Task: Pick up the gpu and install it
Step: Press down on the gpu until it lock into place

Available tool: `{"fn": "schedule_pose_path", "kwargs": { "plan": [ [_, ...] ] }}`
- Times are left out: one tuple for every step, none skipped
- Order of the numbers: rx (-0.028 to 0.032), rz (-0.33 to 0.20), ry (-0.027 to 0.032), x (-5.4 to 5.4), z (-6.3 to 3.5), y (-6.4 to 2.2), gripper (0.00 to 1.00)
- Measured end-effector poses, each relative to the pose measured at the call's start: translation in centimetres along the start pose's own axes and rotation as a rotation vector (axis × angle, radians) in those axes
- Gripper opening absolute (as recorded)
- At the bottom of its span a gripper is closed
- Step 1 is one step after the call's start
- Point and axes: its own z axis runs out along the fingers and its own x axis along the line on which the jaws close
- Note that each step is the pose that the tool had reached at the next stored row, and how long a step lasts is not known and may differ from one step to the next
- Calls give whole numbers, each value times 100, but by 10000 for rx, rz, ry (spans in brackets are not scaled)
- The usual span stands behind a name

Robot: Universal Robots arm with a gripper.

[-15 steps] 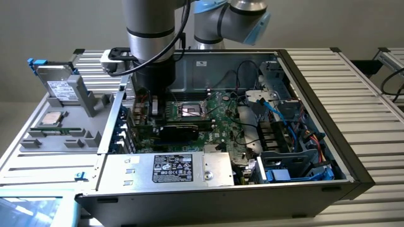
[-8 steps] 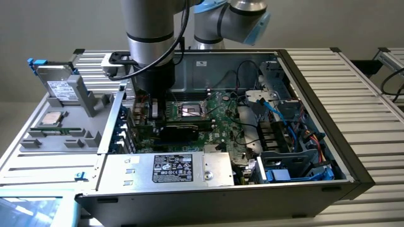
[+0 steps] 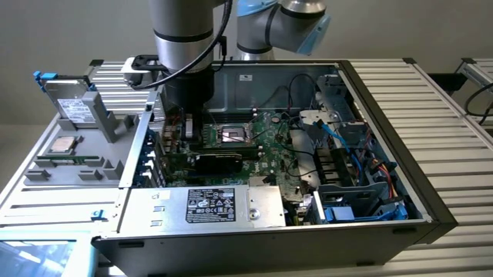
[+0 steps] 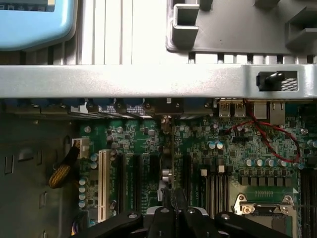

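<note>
The gpu (image 4: 167, 163) stands edge-on in my wrist view, a thin card running down among the expansion slots of the motherboard (image 4: 233, 148), its upper end meeting the rear wall of the computer case (image 4: 148, 81). My gripper (image 4: 171, 210) has its black fingers (image 4: 179, 201) drawn narrow around the card's near edge, holding it. In the exterior view, the arm (image 3: 183, 52) reaches down into the open case (image 3: 431, 196) at the exterior view's left, beside the grey fixture tray (image 3: 77, 167) carrying a hard drive (image 3: 75, 104).
</note>
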Motion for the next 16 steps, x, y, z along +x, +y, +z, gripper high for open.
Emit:
{"fn": "schedule_pose_path", "kwargs": {
  "plan": [
    [-56, -1, 8, 0, -17, -20, 12],
    [-94, -2, 20, 0, -27, -50, 12],
    [-105, -3, 27, 0, -33, -94, 12],
    [-105, -4, 28, 0, -34, -139, 12],
    [-107, -3, 28, -1, -37, -187, 12],
    [-106, -2, 29, -1, -38, -230, 12],
    [-108, -4, 30, -2, -37, -276, 12],
    [-114, -4, 32, -2, -31, -321, 12],
    [-113, -4, 29, -3, -12, -355, 12],
    [-116, -3, 32, -4, 4, -372, 12],
    [-116, -4, 33, -4, 21, -379, 12],
    [-115, -3, 32, -5, 39, -379, 12],
    [-115, -3, 31, -6, 57, -380, 12],
    [-118, -2, 31, -6, 75, -381, 12],
    [-127, -2, 32, -7, 93, -382, 12],
    [-142, -4, 33, -7, 111, -383, 12]
  ]
}}
